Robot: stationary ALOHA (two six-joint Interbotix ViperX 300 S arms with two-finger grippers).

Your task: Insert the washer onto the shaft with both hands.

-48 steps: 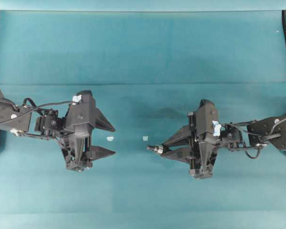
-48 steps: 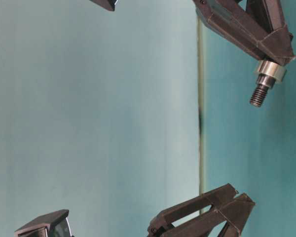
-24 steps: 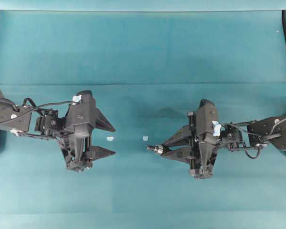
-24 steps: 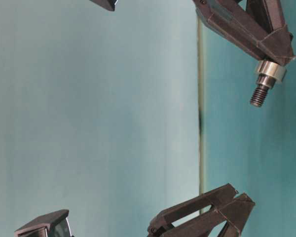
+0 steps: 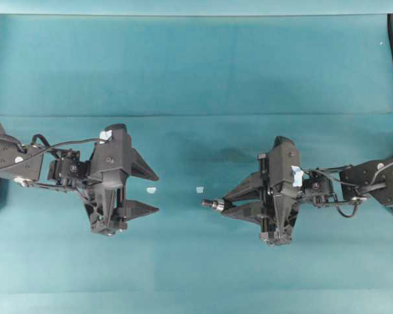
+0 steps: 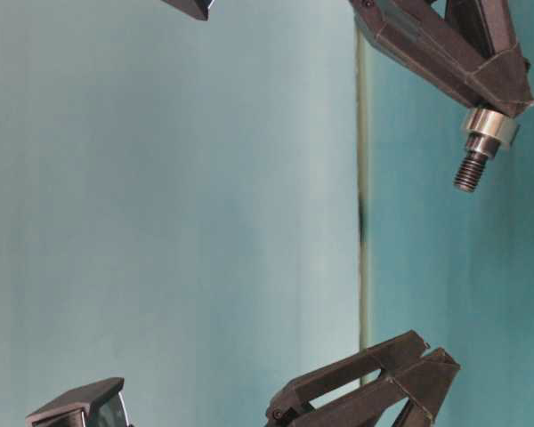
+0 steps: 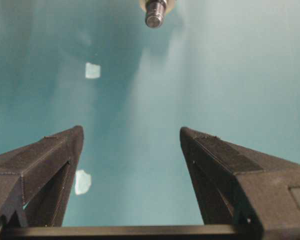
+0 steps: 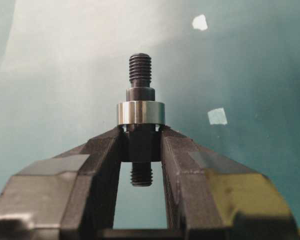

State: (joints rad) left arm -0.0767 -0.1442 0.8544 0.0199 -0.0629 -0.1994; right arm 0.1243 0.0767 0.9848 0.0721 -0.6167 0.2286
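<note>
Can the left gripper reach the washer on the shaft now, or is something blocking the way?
Probably yes. The left gripper is open and faces the washer, which sits on the shaft held by the right gripper, with only open space between.

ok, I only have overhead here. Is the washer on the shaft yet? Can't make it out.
Observer: Yes. In the right wrist view the washer rings the shaft, seated against the tips of the right end effector.
Operator: Shaft grip?
Observer: Clamped just below the washer, with a threaded end sticking out on each side of the grip.
Operator: Left holding anything?
Observer: No. In the left wrist view the left end effector is open, with nothing between its fingers.
</note>
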